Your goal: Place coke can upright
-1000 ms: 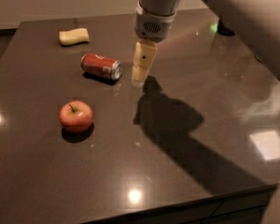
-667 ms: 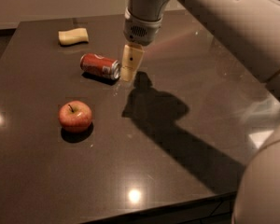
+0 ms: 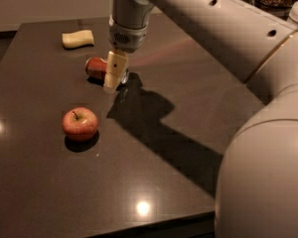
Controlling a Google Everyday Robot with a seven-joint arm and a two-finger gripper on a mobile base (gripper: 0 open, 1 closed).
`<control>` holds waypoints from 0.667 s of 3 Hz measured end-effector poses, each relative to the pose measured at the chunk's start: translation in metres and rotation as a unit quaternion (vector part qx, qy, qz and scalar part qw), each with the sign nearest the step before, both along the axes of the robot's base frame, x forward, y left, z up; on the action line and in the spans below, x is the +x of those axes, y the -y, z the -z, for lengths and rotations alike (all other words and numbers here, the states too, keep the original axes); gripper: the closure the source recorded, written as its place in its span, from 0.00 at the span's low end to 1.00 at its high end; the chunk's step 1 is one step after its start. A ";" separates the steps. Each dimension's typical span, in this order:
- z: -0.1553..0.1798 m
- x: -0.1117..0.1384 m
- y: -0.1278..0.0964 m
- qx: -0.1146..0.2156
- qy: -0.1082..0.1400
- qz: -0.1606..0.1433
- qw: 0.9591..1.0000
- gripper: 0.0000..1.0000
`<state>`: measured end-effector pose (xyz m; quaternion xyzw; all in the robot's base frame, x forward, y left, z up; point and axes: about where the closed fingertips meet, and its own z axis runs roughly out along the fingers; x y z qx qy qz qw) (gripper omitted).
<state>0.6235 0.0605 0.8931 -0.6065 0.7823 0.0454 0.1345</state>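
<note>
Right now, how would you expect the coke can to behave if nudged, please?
The coke can lies on its side on the glossy table, so a nudge across its length would probably roll it. It looks like rigid metal, likely holding shape when gripped, though its smooth wall might slip. The gripper hangs higher up, partly hiding it.

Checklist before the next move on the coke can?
1. Coke can upright: not ok, it lies on its side.
2. Pincer at the can: not yet, still higher than the can.
3. Pincer holding the can: cannot tell.
4. Apple apart from the can: ok, nearer the camera.
5. Yellow sponge apart from the can: ok, farther back on the table.
</note>
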 end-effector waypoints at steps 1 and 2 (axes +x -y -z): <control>0.007 0.012 -0.023 -0.005 -0.004 0.014 1.000 0.00; 0.012 0.025 -0.036 -0.013 -0.007 0.026 1.000 0.00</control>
